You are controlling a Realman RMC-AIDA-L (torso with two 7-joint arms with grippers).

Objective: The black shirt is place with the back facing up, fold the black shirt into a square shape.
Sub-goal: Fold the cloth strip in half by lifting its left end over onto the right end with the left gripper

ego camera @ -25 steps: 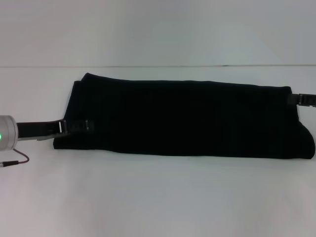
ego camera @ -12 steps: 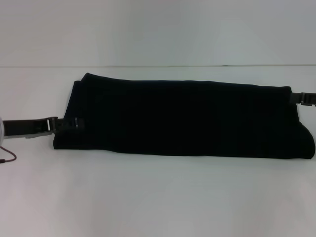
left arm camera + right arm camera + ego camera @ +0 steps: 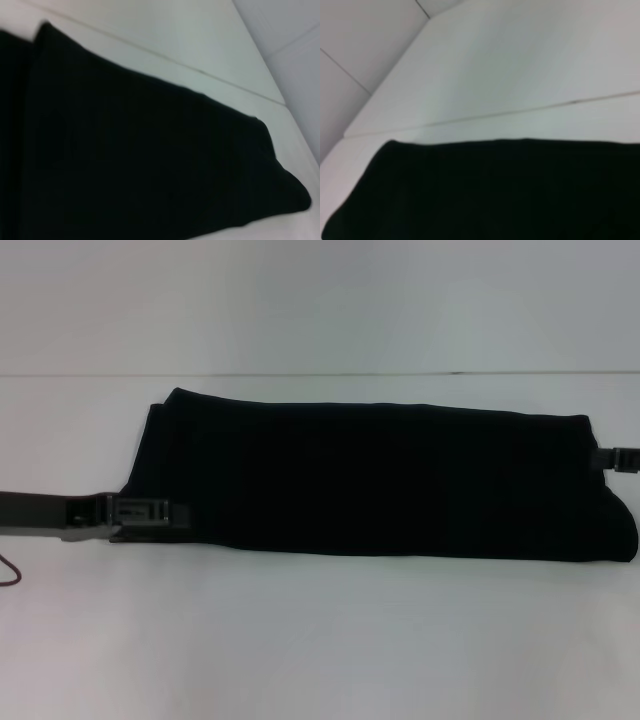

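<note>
Head view: the black shirt [image 3: 380,480] is lying on the white table [image 3: 320,640] as a long narrow band running left to right, so I'd judge the lengthwise folds are done and the sleeves are tucked in. What's left is the crosswise fold, or folds, to bring the band down to a square. My left gripper [image 3: 150,513] sits low at the shirt's near-left corner, fingertips at or just over the fabric edge; black on black, so I can't tell whether the claw is open or pinching cloth. My right gripper [image 3: 622,455] barely pokes out past the shirt's far-right edge, touching or just beside it; claw state can't be told either. Left wrist view: the shirt fills most of the picture, one rounded corner against the table, own fingers not shown. Right wrist view: a straight shirt edge with bare table beyond it, no fingers in shot. My read: both arms are staged at opposite ends, probably for the crosswise fold, but no end is lifted yet.
</note>
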